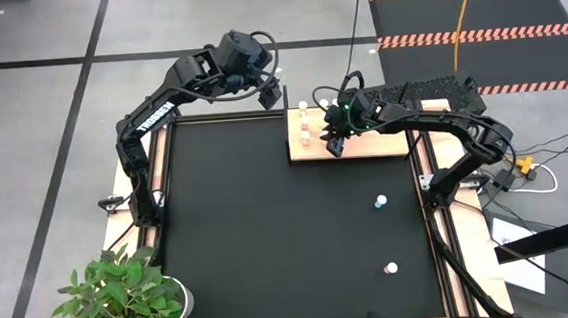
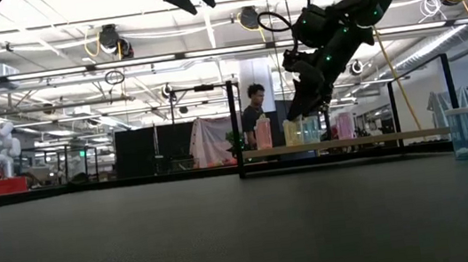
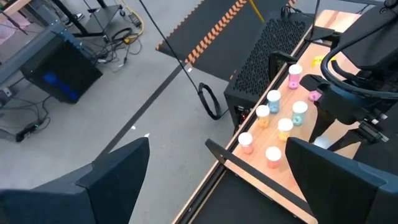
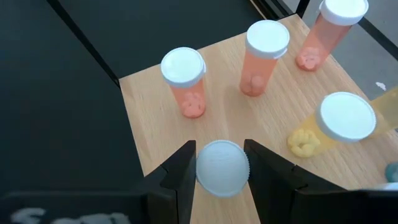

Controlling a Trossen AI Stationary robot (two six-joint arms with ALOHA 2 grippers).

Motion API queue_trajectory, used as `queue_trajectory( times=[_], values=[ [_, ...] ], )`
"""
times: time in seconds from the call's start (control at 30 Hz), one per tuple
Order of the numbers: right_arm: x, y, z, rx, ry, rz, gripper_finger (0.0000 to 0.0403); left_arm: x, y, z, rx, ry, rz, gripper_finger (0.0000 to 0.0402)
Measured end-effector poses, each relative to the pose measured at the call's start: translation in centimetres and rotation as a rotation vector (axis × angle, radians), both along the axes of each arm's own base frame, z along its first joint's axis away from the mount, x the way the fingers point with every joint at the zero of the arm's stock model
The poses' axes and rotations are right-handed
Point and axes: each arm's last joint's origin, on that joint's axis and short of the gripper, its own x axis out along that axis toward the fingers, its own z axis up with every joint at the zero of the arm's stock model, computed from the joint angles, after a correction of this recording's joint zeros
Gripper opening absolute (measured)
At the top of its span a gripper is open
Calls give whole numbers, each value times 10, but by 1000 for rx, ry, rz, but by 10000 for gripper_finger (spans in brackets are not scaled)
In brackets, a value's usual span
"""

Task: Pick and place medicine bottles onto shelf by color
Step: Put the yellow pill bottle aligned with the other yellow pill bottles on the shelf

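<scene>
The right hand (image 4: 222,167) hangs over the shelf (image 1: 373,145), its fingers closed on a white-capped bottle (image 4: 222,168) beside three orange bottles (image 4: 184,81). The left hand (image 1: 272,96) waits wide open and empty behind the desk's (image 1: 268,220) far edge. Two bottles (image 1: 380,202) stand on the mat.

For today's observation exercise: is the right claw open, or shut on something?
Shut on a bottle: the right claw has both fingers against a white bottle cap above the wooden shelf.
</scene>
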Motion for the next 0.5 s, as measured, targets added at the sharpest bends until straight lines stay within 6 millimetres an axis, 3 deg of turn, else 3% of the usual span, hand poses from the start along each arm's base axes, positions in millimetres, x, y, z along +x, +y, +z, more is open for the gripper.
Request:
queue_trajectory(
  times=[0.23, 0.5],
  values=[
    [-3, 2, 10, -18, -31, -5, 129, 1, 0, 1, 3, -15, 0, 379],
    [-10, 1, 26, -37, -82, -37, 211, 3, 0, 3, 15, -41, -2, 379]
  ],
)
